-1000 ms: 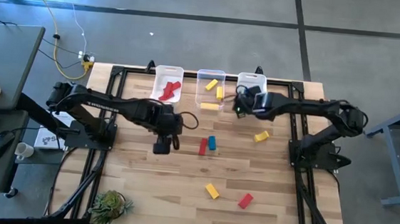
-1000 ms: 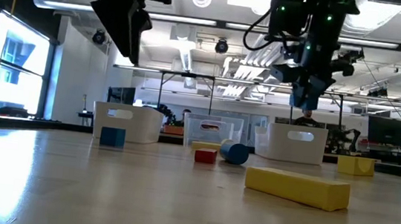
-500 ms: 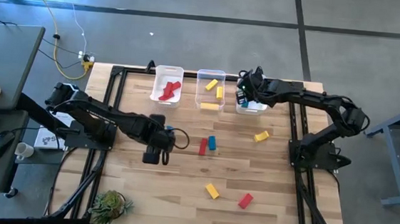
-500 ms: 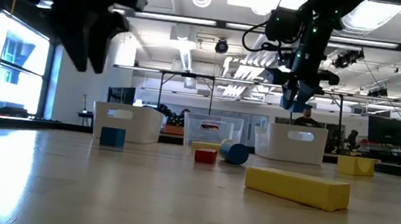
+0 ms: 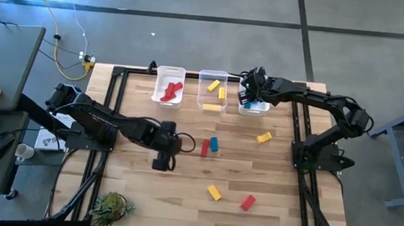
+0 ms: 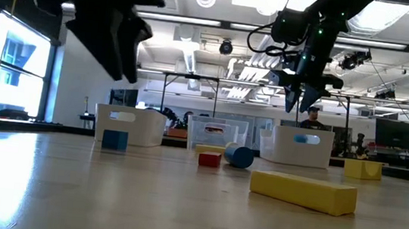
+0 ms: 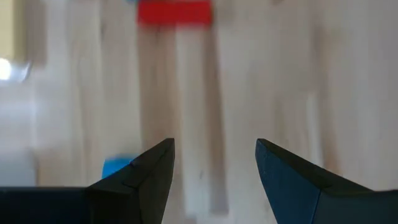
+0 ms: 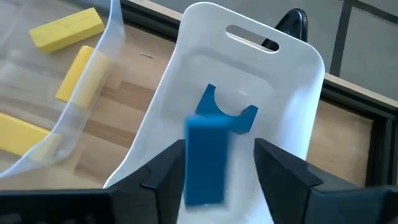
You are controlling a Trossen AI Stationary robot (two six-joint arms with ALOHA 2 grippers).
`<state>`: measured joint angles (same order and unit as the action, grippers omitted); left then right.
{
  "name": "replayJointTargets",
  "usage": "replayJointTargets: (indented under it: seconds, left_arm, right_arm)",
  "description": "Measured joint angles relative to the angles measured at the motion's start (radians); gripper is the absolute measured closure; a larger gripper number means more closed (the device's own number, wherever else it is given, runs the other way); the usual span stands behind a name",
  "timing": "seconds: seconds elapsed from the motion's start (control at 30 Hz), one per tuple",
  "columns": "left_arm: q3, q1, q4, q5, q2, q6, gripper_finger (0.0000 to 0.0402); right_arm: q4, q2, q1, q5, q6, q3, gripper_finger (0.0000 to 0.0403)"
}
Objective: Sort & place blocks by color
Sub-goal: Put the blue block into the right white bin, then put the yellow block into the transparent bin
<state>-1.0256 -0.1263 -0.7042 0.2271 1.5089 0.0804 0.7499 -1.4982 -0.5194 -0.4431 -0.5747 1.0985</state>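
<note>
- The right gripper (image 8: pixel 214 180) hangs over the right-hand white bin (image 8: pixel 292 93), its fingers spread apart; a blue block (image 8: pixel 206 160) sits between them, blurred, and whether the fingers touch it cannot be told.
- Below that gripper, inside the same bin, lies a blue arch-shaped block (image 8: pixel 227 112).
- Beside the right gripper, the clear middle bin (image 5: pixel 212 92) holds three yellow blocks (image 8: pixel 67 28).
- The left-hand bin (image 5: pixel 169 86) holds red blocks (image 5: pixel 171 91).
- The left gripper (image 7: pixel 214 168) hovers above the bare wooden table (image 5: pixel 283 184), fingers wide apart with nothing between them.
- Just ahead of the left gripper lies a red bar (image 7: pixel 174 12); in the high view a blue bar (image 5: pixel 214 144) lies right beside it.
- A blue piece (image 7: pixel 117 167) shows beside one left finger, partly hidden.
- Well away from both grippers, on the table: a yellow block (image 5: pixel 263 137) near the right arm's base, another yellow block (image 5: pixel 214 193) and a red block (image 5: pixel 248 202) toward the front edge.
</note>
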Motion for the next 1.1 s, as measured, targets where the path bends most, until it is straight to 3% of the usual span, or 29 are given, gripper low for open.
replayJointTargets:
  seconds: [0.23,0.47,0.7,0.9,1.1]
  left_arm:
    - [0.000,-0.013,0.169,-0.095,0.000,-0.113,0.0188]
    - [0.000,-0.034,0.269,-0.093,0.000,-0.213,0.0188]
    - [0.000,-0.047,0.172,0.042,0.000,-0.189,0.0188]
    - [0.000,-0.047,0.062,0.211,0.000,-0.156,0.0188]
    - [-0.001,-0.038,-0.032,0.278,-0.040,-0.088,0.0188]
  right_arm:
    - [-0.039,0.000,0.002,0.044,0.000,0.000,0.0181]
    - [-0.110,0.025,0.015,0.181,-0.007,0.000,0.0175]
    - [-0.116,0.087,0.148,0.302,-0.078,0.000,0.0174]
    - [-0.154,0.099,0.332,0.302,-0.137,0.000,0.0174]
    - [-0.269,0.097,0.497,0.248,-0.176,0.000,0.0174]
